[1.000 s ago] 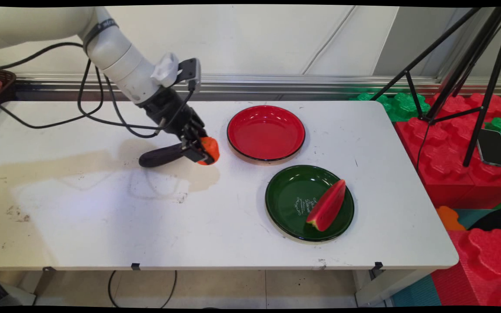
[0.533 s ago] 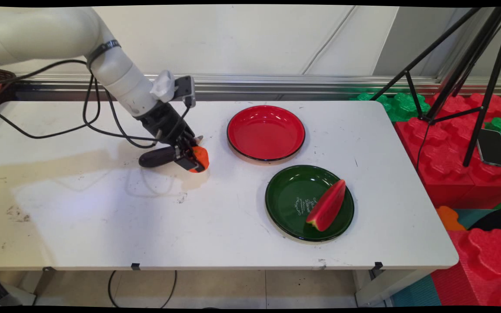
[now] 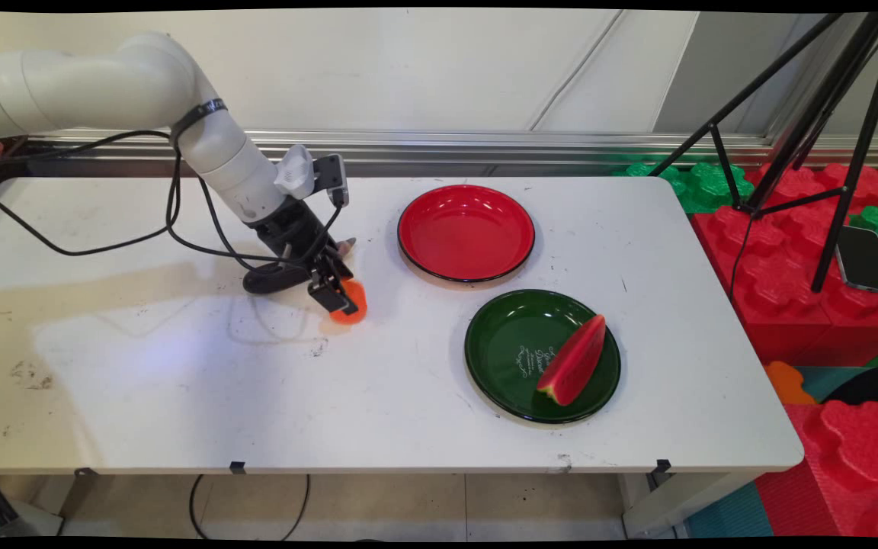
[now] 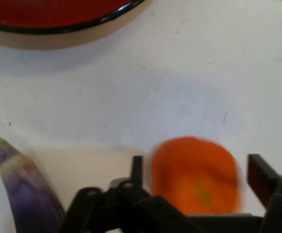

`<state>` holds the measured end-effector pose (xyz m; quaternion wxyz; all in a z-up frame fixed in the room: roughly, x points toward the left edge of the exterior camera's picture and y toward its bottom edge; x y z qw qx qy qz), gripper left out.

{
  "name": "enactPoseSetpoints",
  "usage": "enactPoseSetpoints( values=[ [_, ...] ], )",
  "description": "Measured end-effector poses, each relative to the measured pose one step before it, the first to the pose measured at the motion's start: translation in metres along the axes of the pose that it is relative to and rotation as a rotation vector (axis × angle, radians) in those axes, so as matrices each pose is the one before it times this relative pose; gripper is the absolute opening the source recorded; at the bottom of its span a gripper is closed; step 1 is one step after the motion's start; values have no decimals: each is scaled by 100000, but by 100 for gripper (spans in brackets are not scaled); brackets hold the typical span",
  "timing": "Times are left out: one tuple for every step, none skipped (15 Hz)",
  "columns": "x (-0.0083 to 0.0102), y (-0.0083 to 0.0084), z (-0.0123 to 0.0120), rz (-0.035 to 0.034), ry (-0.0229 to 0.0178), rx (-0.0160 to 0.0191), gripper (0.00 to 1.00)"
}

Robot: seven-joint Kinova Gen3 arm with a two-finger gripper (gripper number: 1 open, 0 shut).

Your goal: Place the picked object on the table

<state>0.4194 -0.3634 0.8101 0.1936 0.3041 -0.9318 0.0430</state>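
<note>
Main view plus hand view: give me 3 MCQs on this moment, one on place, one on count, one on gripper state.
1. Where is the watermelon slice?
A. on the red plate
B. on the green plate
C. on the bare table

2. How many plates stand on the table?
A. one
B. two
C. three

3. How does the gripper stand at the orange fruit?
A. open, a finger on each side, with a gap on the right
B. shut with nothing between its fingers
C. raised high above the red plate

Key:
1 B: the slice lies on the right side of the green plate, while the red plate is bare.
2 B: only the red and green plates show.
3 A: the hand view shows the fruit between spread fingers, beside the eggplant.
</note>
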Motion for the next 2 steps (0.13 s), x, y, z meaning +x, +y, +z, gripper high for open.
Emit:
enactPoseSetpoints(
  values=[
    [-150, -127, 175, -450, -88, 94, 100],
    [-148, -147, 137, -423, -47, 166, 100]
  ],
)
